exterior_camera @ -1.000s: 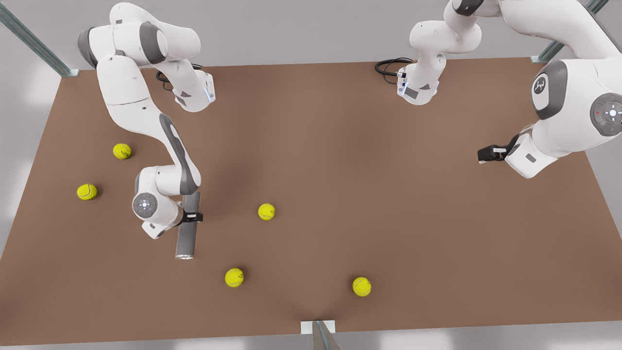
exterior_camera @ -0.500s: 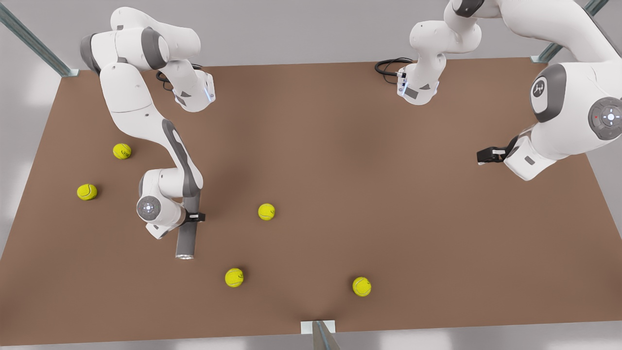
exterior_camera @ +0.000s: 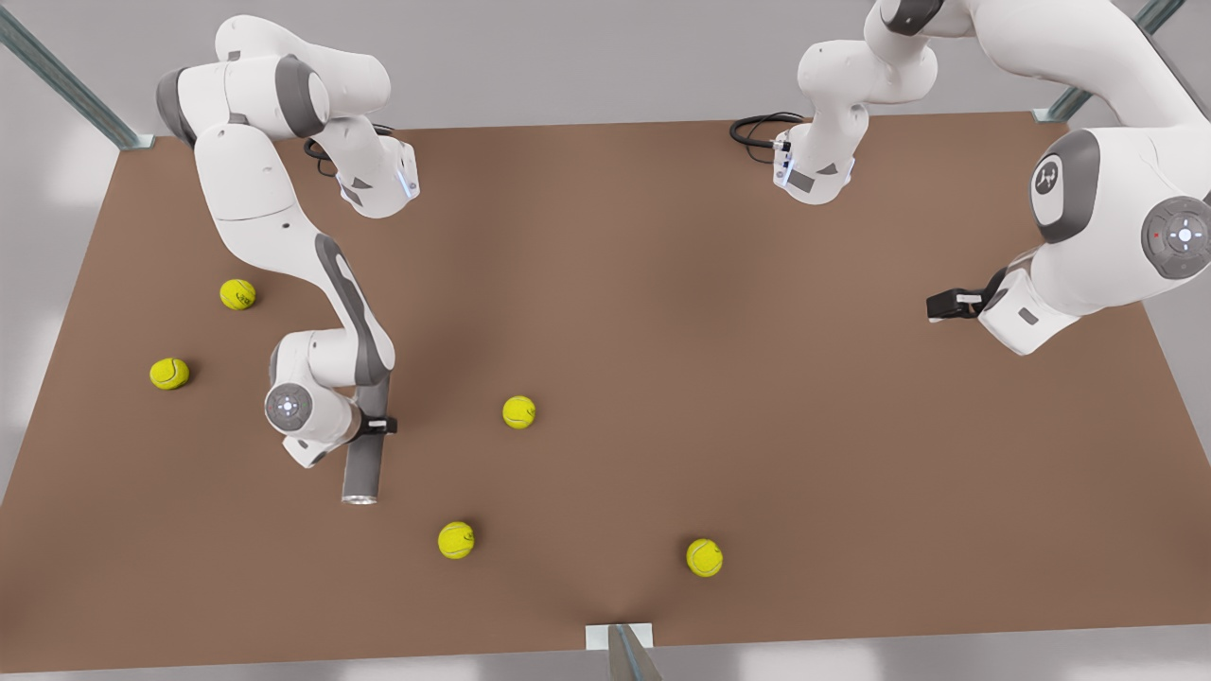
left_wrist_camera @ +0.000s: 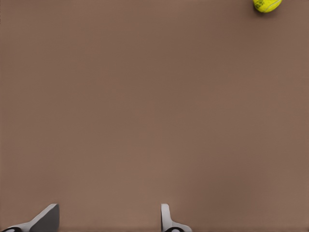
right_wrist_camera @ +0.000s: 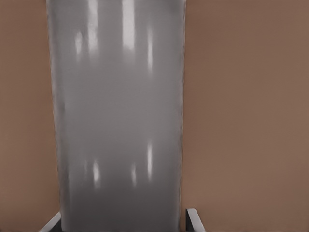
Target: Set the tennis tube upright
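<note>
The grey tennis tube (exterior_camera: 363, 463) lies flat at lower left, shiny rim toward the table's (exterior_camera: 662, 312) near edge. The right gripper (exterior_camera: 377, 425) has a finger on each side of it. The left gripper (exterior_camera: 946, 305) waits at the right with fingers apart, bare table around it.

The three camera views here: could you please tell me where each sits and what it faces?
Front view: high overhead, facing down on the brown table, both arms, five yellow tennis balls.
Left wrist view: on the waiting left gripper, facing bare table, fingertips showing.
Right wrist view: on the right gripper, straddling the lying shiny grey tennis tube.
Shared: the tube.
</note>
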Controlling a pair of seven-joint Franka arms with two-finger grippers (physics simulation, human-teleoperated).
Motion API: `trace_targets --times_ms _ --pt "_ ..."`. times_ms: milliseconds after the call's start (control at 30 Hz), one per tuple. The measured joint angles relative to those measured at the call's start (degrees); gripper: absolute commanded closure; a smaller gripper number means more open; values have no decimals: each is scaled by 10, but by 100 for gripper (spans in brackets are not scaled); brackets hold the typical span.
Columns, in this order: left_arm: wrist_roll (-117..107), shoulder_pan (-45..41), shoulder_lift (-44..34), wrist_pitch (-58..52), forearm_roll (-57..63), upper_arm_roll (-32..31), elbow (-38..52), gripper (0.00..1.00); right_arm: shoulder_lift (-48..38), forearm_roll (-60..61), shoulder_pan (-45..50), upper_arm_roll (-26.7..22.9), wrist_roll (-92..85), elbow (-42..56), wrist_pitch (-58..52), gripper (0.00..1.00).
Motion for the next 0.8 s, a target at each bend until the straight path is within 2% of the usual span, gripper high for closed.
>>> trace_targets --times_ms 133,367,467,800 --pt "-1 0 0 -1 0 0 -2 0 8 1 -1 0 0 2 0 11" --pt "-1 0 0 -2 0 0 -3 0 8 1 -1 0 -2 4 0 37" --pt "0 0 0 -2 0 0 -3 0 8 2 -1 0 -3 4 -1 39" --pt "-1 0 0 -2 0 0 -3 0 -3 4 6 2 -2 8 -9 39"
